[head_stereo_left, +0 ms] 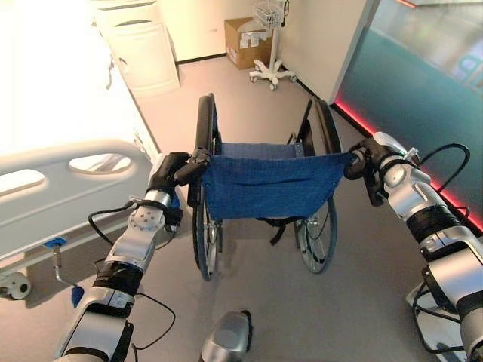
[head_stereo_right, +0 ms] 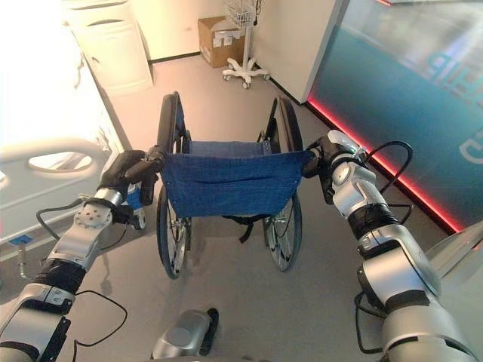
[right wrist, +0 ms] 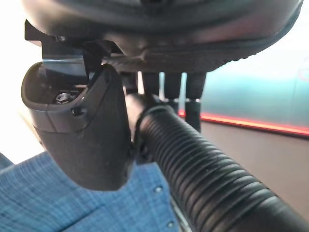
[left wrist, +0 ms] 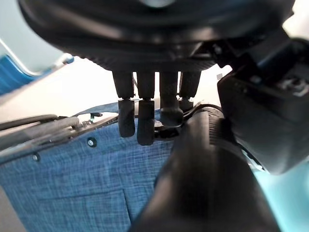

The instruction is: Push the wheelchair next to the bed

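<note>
Now each robot hand curls round a wheelchair (head_stereo_left: pixel 266 188) push handle: left robot hand (head_stereo_left: pixel 170 172), right robot hand (head_stereo_left: pixel 364 162). Bed (head_stereo_left: pixel 53 188) lies just left.

Bed (head_stereo_left: pixel 53 188) close on left of wheelchair (head_stereo_left: pixel 260 188), narrow gap between. Open floor (head_stereo_left: pixel 256 113) ahead. Far: white cabinet (head_stereo_left: pixel 143 53) left, cardboard box (head_stereo_left: pixel 245 41), wheeled stand (head_stereo_left: pixel 272 72). Glass wall (head_stereo_left: pixel 423 68) right.

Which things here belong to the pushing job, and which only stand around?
For the job: wheelchair, bed, left hand and right hand, each curled on a push handle.

Standing around: cardboard box, wheeled stand, white cabinet.
</note>
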